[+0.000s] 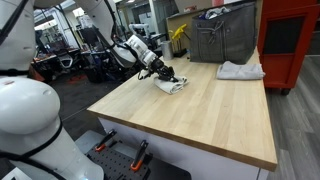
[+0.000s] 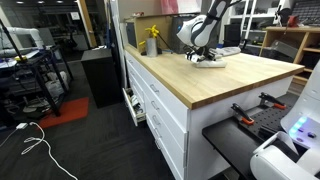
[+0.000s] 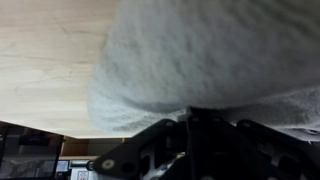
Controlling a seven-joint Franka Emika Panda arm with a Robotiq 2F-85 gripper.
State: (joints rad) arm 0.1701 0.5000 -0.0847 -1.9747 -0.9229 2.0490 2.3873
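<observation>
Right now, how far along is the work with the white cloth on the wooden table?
Done: the claw is down on the white cloth. In hand: the cloth, bunched under it on the table; whether the jaws grip it is unclear. Left: it is not yet lifted; a second white cloth lies apart, untouched.

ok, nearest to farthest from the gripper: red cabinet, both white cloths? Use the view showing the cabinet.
1. White cloth, right under the gripper.
2. Folded white cloth, far corner of the table.
3. Red cabinet, beyond the table.

White rounded links and dark joint bands mark the arm (image 1: 128,47), tipped by a black, angular-bodied pincer (image 1: 170,78).
</observation>
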